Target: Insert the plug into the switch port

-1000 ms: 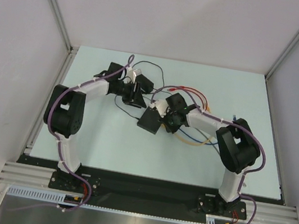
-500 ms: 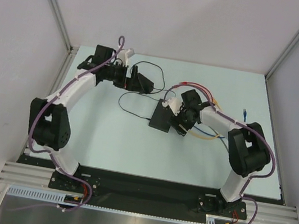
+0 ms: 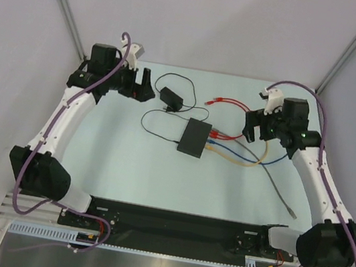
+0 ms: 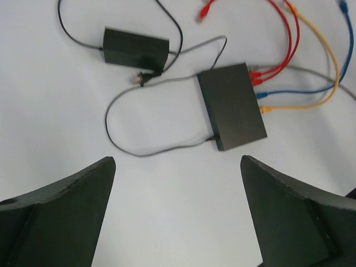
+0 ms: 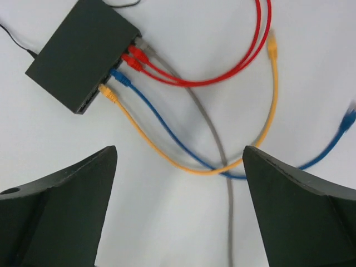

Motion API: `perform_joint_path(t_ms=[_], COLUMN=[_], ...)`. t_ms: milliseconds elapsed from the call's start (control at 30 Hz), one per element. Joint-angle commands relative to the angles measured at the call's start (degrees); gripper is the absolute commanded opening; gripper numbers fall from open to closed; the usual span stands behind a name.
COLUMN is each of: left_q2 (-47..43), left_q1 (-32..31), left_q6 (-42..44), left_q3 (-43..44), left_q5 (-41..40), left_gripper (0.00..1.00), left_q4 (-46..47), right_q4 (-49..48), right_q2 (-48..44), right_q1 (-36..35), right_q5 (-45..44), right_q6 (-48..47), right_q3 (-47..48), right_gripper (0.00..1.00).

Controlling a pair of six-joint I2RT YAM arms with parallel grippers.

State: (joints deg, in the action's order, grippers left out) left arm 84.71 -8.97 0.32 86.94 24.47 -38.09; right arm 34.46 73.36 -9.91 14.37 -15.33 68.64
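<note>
Surface (image 3: 125,166): pale and flat; it carries the adapter, the switch and the loose cables.
Left claw (image 3: 142,84): raised at the far left corner, fingers spread wide, nothing between them. In its wrist view the switch lies ahead and a little right of the gap (image 4: 177,161), well apart from it.
Power adapter (image 3: 171,98): just right of the left claw, flat on the surface, its thin cord looping to the switch.
Switch (image 3: 194,138): flat black box near the middle, between the two claws and touching neither.
Switch port (image 5: 92,100): on the narrow edge that faces the right claw.
Plugs (image 5: 123,67): one grey, two red, one blue and one yellow sit side by side in that edge.
Right claw (image 3: 255,124): raised to the right of the switch, above the trailing cables, fingers wide apart and empty. From its wrist view the port edge lies ahead and to the left, well apart.
</note>
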Motion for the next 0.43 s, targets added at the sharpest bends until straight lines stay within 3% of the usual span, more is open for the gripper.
perform_joint_path(t_ms=[0, 167, 400], left_q2=[-5.59, -10.7, -13.34], left_q1=[0.18, -0.69, -1.05], left_q6=[3.37, 5.04, 5.31], left_q3=[-7.64, -17.67, -23.22], left_q5=[-0.12, -3.2, -3.81], left_gripper=[1.0, 1.0, 1.0], left_q4=[0.37, 4.07, 4.77], right_q4=[1.67, -0.27, 0.88], right_q2=[-5.32, -11.22, -12.81], right_q1=[0.33, 1.12, 2.18], right_q5=[1.02, 1.71, 3.12], right_q6=[11.1, 12.61, 11.64], right_q3=[-8.05, -16.95, -17.58], right_gripper=[1.0, 1.0, 1.0])
